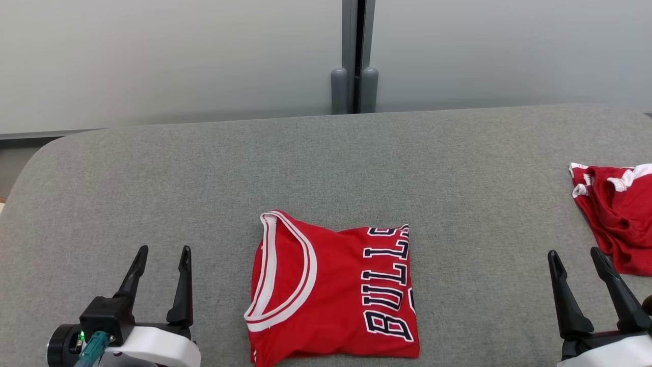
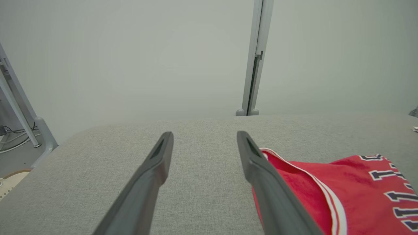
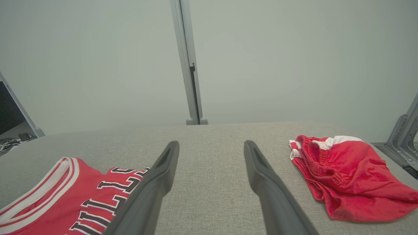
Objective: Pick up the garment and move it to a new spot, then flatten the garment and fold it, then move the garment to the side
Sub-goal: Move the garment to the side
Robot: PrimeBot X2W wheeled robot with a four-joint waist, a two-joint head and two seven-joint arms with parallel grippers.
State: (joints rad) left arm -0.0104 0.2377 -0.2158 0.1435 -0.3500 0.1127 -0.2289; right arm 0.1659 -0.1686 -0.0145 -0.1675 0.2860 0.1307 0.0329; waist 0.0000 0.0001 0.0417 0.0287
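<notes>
Because it is folded into a near-square packet, the jersey [image 1: 331,290] has little long axis left. Its neckline sits at the 9 o'clock side, so the garment's own length runs 9 to 3. The dark lettering lies along the 3 o'clock edge, read from 6 up toward 12, with the letter tops facing 9. It lies flat on the grey table [image 1: 326,168], at the middle of the 6 o'clock side, its near edge almost at the bottom of the head view. The left gripper [image 1: 165,250] rests at 8 o'clock, fingers spread and holding nothing, just beside the neckline edge but apart from it. The right gripper [image 1: 574,252] sits at 4 o'clock, also spread and empty, well apart from the lettering edge. Crumpled red shorts [image 1: 619,219] lie at 3 o'clock near the table's edge, just beyond the right gripper's outer finger. Bare cloth stretches from the jersey toward 12, up to the far edge under the wall [image 1: 168,56] and its grey post [image 1: 355,56], and out toward the rounded corner at 10 o'clock.
</notes>
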